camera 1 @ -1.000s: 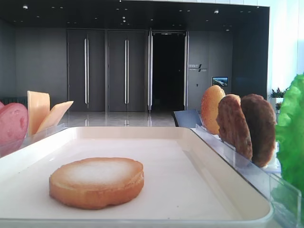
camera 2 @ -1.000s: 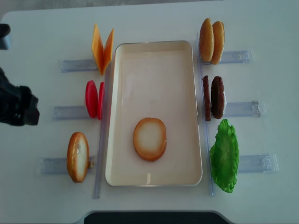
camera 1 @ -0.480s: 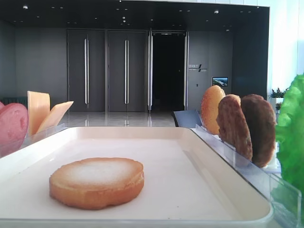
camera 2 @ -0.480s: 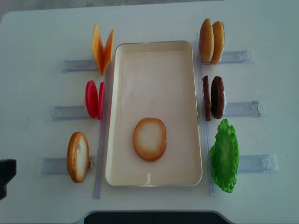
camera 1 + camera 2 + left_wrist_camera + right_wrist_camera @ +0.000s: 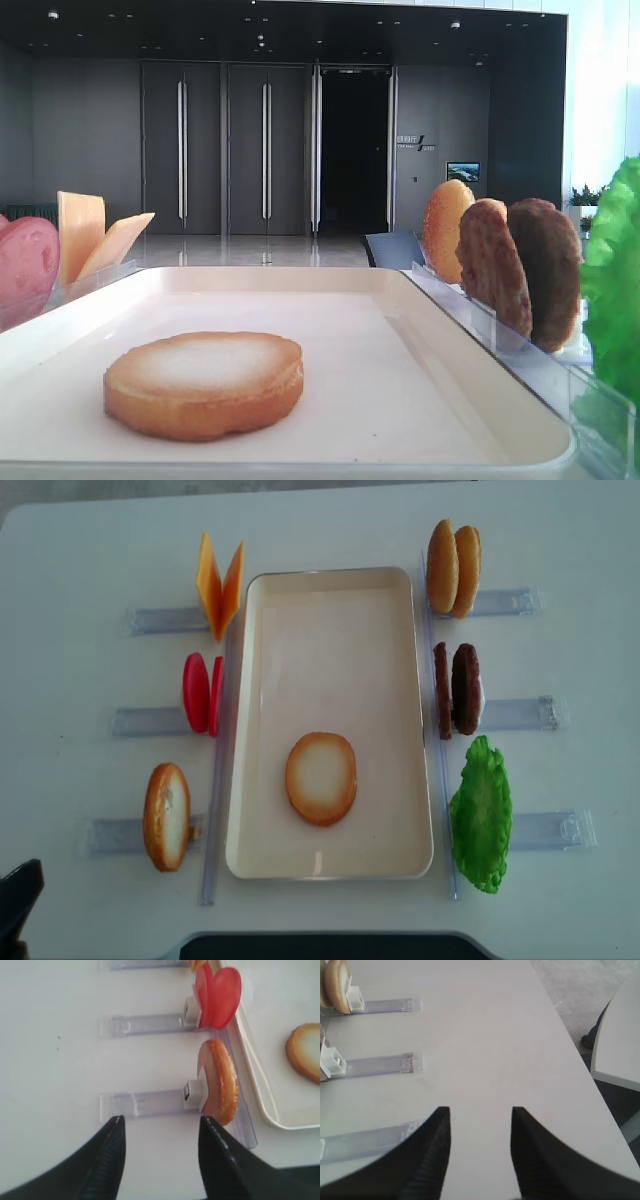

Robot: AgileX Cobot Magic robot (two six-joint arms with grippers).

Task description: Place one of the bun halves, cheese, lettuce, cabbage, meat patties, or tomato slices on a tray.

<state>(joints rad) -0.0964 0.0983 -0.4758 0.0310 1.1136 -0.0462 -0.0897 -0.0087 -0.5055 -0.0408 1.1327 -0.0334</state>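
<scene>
A bun half (image 5: pixel 321 777) lies flat, cut face up, inside the cream tray (image 5: pixel 330 578); it also shows in the low view as the bun half (image 5: pixel 204 384). Another bun half (image 5: pixel 218 1081) stands upright in a rack left of the tray. My left gripper (image 5: pixel 161 1119) hovers open over bare table just short of that rack, holding nothing. Tomato slices (image 5: pixel 201 692) and cheese (image 5: pixel 219 582) stand further back on the left. Meat patties (image 5: pixel 458 688), lettuce (image 5: pixel 481 813) and two more buns (image 5: pixel 453 567) line the right. My right gripper (image 5: pixel 480 1109) is open above bare table.
Clear plastic racks (image 5: pixel 130 721) stick out from both long sides of the tray. A long clear strip (image 5: pixel 212 860) runs along the tray's left edge. The table's right edge (image 5: pixel 570 1045) drops off beside my right gripper, with another table (image 5: pixel 620 1035) beyond.
My left arm has drawn back from the table's left middle to the near left corner of the overhead view. The bun half in the tray has stayed put.
</scene>
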